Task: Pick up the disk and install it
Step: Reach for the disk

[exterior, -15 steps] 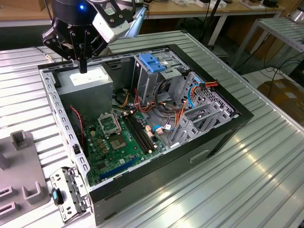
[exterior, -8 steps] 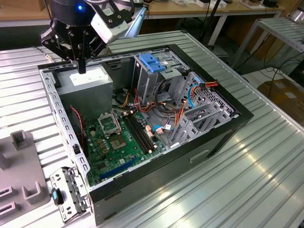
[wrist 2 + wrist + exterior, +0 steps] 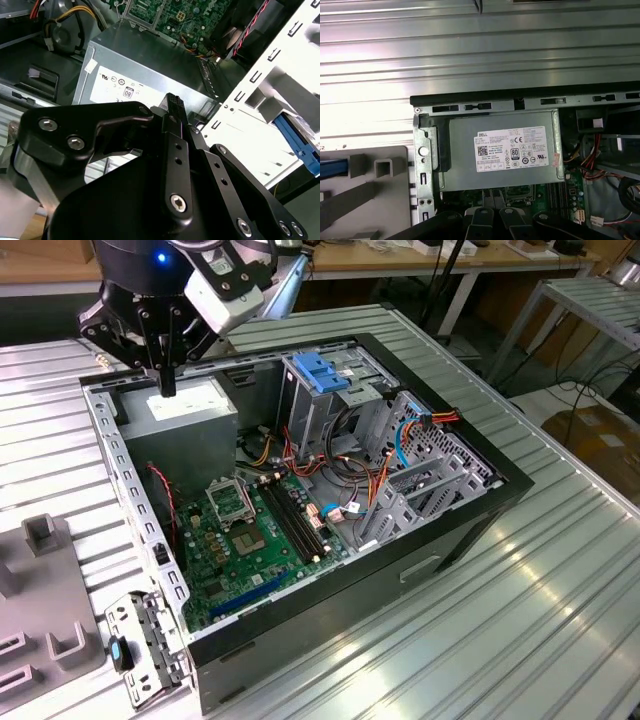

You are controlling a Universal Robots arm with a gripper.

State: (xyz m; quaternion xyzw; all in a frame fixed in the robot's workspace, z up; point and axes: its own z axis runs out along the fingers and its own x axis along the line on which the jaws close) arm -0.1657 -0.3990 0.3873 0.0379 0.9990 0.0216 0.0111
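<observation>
The gripper (image 3: 166,388) hangs with its fingers pressed together, empty, just above the grey power-supply box (image 3: 190,425). The box's white sticker (image 3: 516,148) carries small print and certification marks. Past the case wall (image 3: 426,150), the disk (image 3: 331,169) shows a blue edge on the grey fixture (image 3: 395,200).

The gripper (image 3: 165,388) is black, and the housing (image 3: 225,290) beside it is white. The power-supply box (image 3: 185,425) is grey with a white sticker (image 3: 512,149) printed in black. The motherboard (image 3: 235,545) is green with black memory slots (image 3: 295,525). A blue plastic cap (image 3: 322,373) tops the grey drive cage (image 3: 305,418). The wires (image 3: 268,452) are red, yellow and orange. The ribbed table (image 3: 520,610) is silver, and the computer case (image 3: 330,625) is black.
</observation>
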